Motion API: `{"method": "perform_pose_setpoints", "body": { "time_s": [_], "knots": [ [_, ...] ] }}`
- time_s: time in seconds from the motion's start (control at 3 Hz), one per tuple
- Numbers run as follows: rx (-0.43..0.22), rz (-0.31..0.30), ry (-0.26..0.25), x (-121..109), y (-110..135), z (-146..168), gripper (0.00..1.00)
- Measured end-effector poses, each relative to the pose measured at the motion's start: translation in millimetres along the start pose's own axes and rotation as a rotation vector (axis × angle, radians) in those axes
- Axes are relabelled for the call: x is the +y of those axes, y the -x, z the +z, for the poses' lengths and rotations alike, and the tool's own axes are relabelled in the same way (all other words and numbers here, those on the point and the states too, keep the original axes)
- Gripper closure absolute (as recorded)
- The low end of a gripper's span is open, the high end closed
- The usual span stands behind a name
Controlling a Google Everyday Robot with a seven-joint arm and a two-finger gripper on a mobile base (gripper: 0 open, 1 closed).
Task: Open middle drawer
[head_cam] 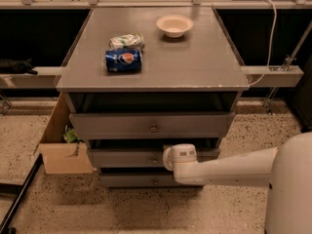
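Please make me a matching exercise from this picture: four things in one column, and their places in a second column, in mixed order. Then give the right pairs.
Things:
1. white bowl
2. Pepsi can
3. cardboard box
4. gripper

Places:
a. at the front of the middle drawer
b. on the floor, left of the cabinet
c. on the cabinet top, near its back edge
d. lying on its side on the left part of the cabinet top

Pairs: 1-c, 2-d, 3-b, 4-a
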State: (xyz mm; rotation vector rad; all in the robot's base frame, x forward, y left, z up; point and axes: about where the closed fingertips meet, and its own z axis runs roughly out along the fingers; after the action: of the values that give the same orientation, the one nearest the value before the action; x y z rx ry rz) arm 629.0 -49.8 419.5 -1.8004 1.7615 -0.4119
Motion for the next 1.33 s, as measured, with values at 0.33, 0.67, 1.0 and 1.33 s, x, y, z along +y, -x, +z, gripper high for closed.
{"method": "perform_pose_setpoints", "body": {
  "time_s": [0.33, 0.67, 1.0, 1.33],
  "knots": [
    [0.000, 0.000, 0.000, 0.0, 0.0, 0.0, 1.00],
    [0.000, 0.000, 0.000, 0.0, 0.0, 0.0, 1.00],
    [0.004, 0.009, 0.003, -4.7, -2.5, 2.9, 1.00],
    [0.005, 0.015, 0.004, -1.9, -3.8, 0.7, 1.00]
  ]
}}
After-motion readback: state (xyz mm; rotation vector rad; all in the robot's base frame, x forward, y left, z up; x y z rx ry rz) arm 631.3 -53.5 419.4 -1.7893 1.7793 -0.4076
